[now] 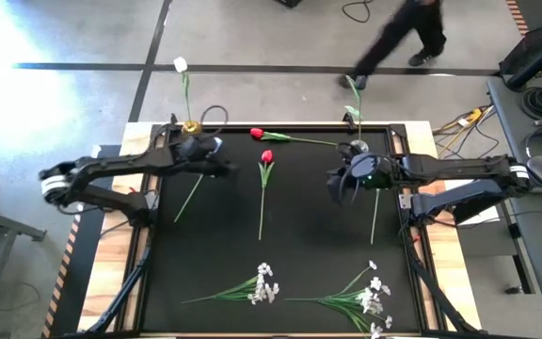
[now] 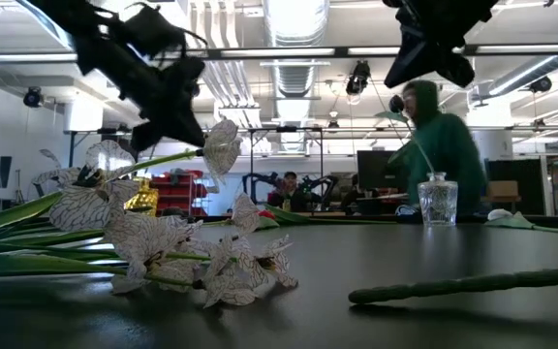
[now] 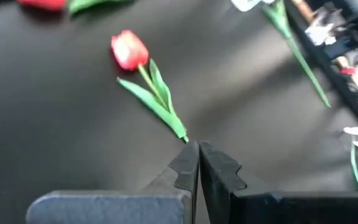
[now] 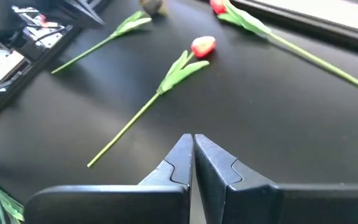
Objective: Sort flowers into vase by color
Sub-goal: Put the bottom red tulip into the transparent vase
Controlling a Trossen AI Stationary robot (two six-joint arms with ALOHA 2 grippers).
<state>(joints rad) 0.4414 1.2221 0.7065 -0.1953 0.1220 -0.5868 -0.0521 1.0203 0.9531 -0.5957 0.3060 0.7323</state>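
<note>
1. As both wrist views show, each pincer has its two dark fingers pressed together with nothing between them: the left gripper [image 3: 198, 163] hangs above the black table [image 1: 309, 226] near its left rear, and the right gripper [image 4: 193, 158] hangs above the right rear part.
2. Nearest the low camera, at the front edge of the table, lie two leafy sprays of tiny white blossoms: the left spray [image 1: 252, 285] and the right spray [image 1: 360, 297]; their veined white petals fill the foreground of the low view.
3. In the middle of the table lies a red tulip [image 1: 267, 157], head toward the rear and stem running toward the front; it lies between the two grippers and touches neither.
4. A second red tulip [image 1: 258, 134] lies crosswise at the rear, its stem reaching toward the right gripper.
5. One leafy green stem [image 1: 189, 198] lies slantwise just in front of the left gripper; another stem [image 1: 375, 215] lies in front of the right gripper.
6. At the rear left stands a gold vase [image 1: 191, 125] holding a white tulip [image 1: 181, 65]; at the rear right stands a clear glass vase [image 2: 437, 200] holding a green stem.
7. Beyond the table a person [image 2: 444, 145] in a green hooded top passes by.
</note>
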